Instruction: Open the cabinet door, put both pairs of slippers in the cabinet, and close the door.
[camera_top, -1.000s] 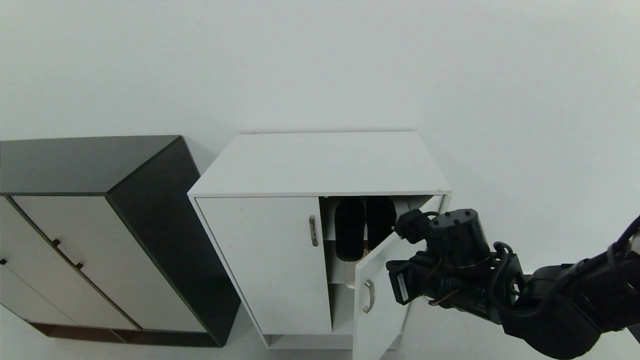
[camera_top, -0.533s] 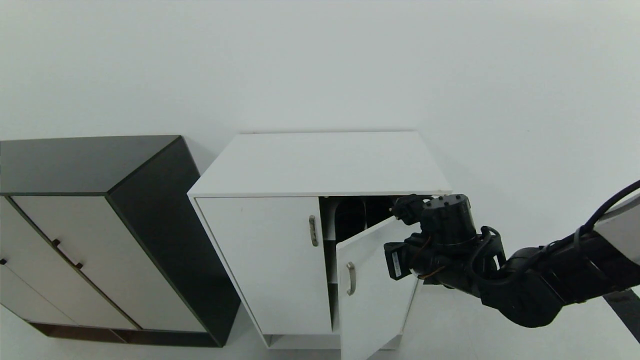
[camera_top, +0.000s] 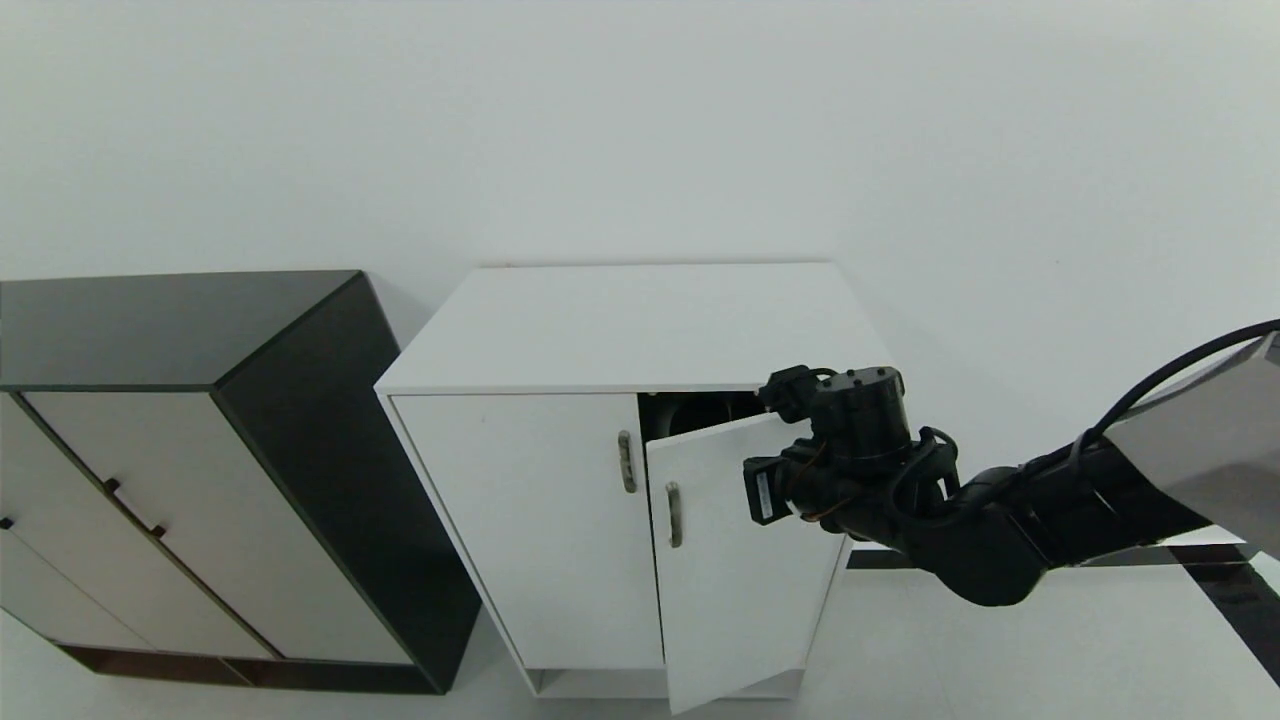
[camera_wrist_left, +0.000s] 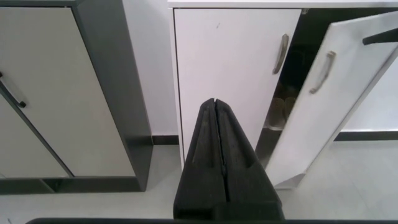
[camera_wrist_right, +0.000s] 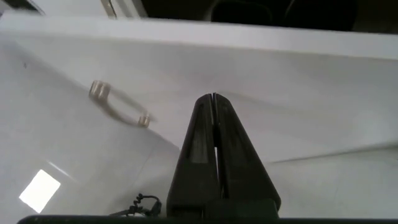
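- The left gripper (camera_wrist_left: 215, 102) hangs low and back from the furniture. Its fingers are pressed together and hold nothing, and it points at the white cabinet's shut left door (camera_wrist_left: 233, 74).
- The right gripper (camera_wrist_right: 213, 97) is also closed flat, with nothing between its fingers. Its tips are at the outer face of the right door (camera_top: 740, 560), just below the door's top edge. Whether they actually touch it cannot be told.
- The right arm (camera_top: 1000, 540) comes in from the robot's right, with its wrist in front of the hinge side of that door, near the top.
- The right door stands slightly ajar, swung out at its handle (camera_top: 674, 515) side. A narrow gap is left beside the left door's handle (camera_top: 625, 461).
- The white cabinet (camera_top: 640, 330) stands on the floor against the wall.
- Dark slippers (camera_wrist_right: 239, 9) lie on the upper shelf inside, seen over the door's top edge.
- Pale shapes (camera_wrist_left: 283, 112) sit lower in the gap, too dim to identify.
- A dark cabinet (camera_top: 300, 400) with pale doors stands just to the left of the white one.
- A black stripe (camera_top: 1220, 590) runs across the floor on the right.
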